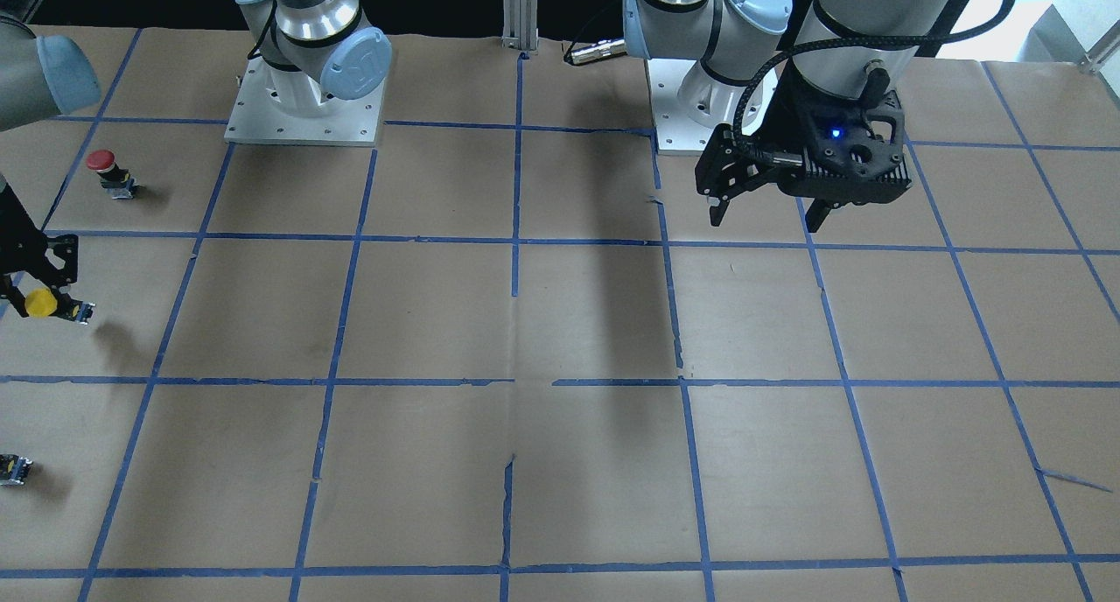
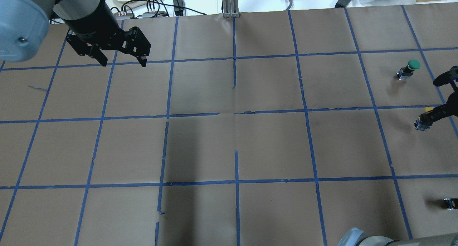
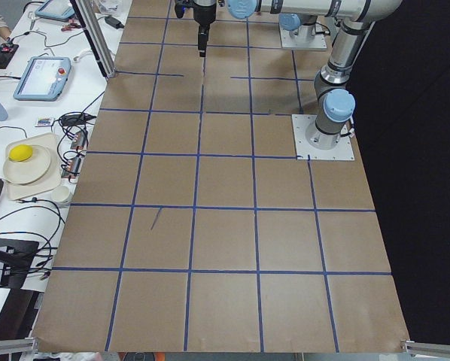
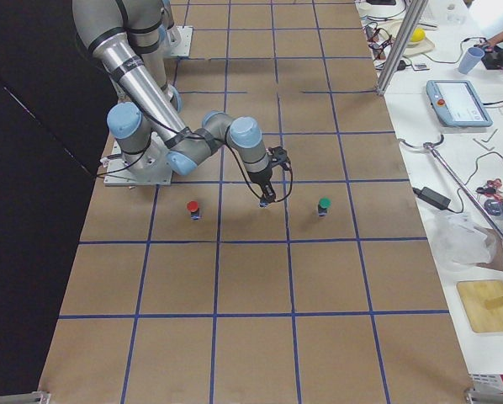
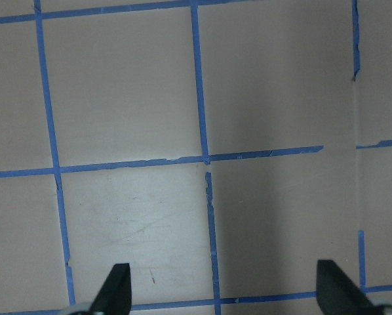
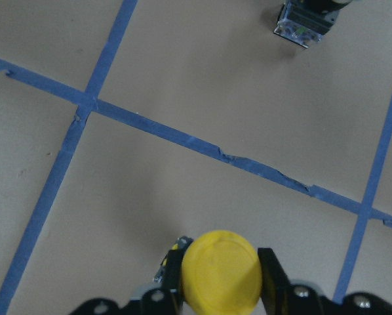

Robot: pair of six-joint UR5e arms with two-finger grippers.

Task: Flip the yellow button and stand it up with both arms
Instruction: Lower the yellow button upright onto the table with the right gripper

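Observation:
The yellow button (image 1: 38,303) is at the far left of the front-facing view, held in my right gripper (image 1: 54,307), which is shut on it. Its grey block body (image 1: 82,311) sticks out sideways, low over the brown paper. The right wrist view shows the yellow cap (image 6: 221,270) facing the camera between the black fingers (image 6: 269,272). In the overhead view the button (image 2: 427,110) is at the right edge. My left gripper (image 2: 121,63) is open and empty, high over the far left of the table, far from the button; its fingertips (image 5: 117,283) stand wide apart.
A red-capped button (image 1: 101,160) stands upright behind the right gripper. A green-capped button (image 2: 413,64) stands on its other side. Blue tape lines grid the brown paper (image 2: 236,146).

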